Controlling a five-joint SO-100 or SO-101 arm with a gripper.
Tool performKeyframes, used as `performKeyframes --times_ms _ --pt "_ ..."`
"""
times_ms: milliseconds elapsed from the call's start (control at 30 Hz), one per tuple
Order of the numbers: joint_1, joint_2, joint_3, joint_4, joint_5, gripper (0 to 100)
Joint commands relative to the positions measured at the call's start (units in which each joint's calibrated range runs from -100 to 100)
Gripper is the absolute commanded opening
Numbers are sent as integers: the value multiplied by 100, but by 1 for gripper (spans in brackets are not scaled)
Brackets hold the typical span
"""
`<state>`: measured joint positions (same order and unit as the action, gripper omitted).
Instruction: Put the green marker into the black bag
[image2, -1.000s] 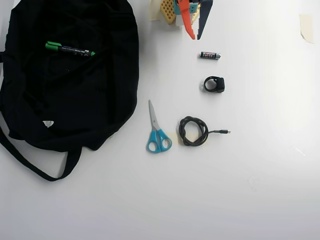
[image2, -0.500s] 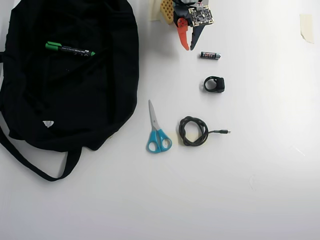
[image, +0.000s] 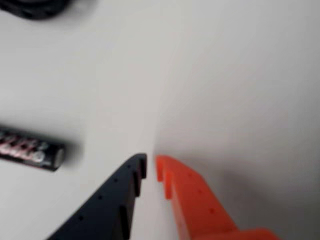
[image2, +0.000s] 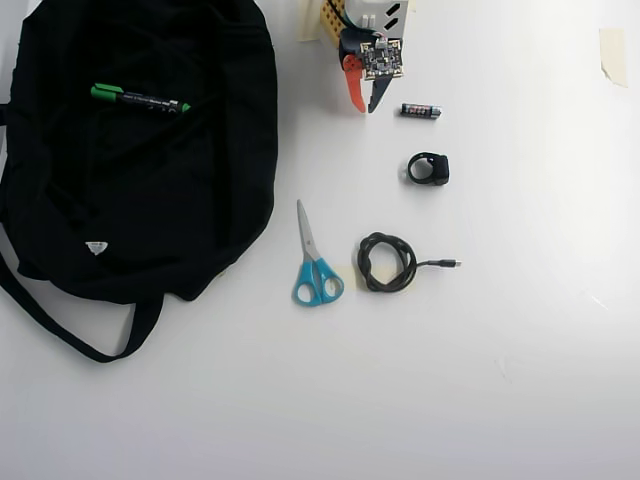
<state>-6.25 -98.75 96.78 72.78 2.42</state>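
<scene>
Looking overhead, green marker (image2: 139, 100) lies at the clenched, empty pincer's (image2: 364, 107) 9 o'clock, lengthwise on the black bag (image2: 140, 220).

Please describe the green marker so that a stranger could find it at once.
In the overhead view, find the big black bag on the left. The green marker lies on its upper part. Its bright green cap distinguishes it from the short battery near the gripper.

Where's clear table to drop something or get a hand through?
Overhead view: the table is bare along the whole right side and across the bottom, below the scissors and coiled cable. The left is taken by the black bag, with the green marker lying on it. The centre is crowded: gripper, battery, black ring-shaped item.
</scene>
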Motion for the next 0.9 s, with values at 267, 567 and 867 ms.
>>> performKeyframes --times_ms 267,567,867 --pt "26 -66 250 -8 20 2" --pt "26 -66 250 -8 20 2" --pt "26 -58 250 -8 20 2"
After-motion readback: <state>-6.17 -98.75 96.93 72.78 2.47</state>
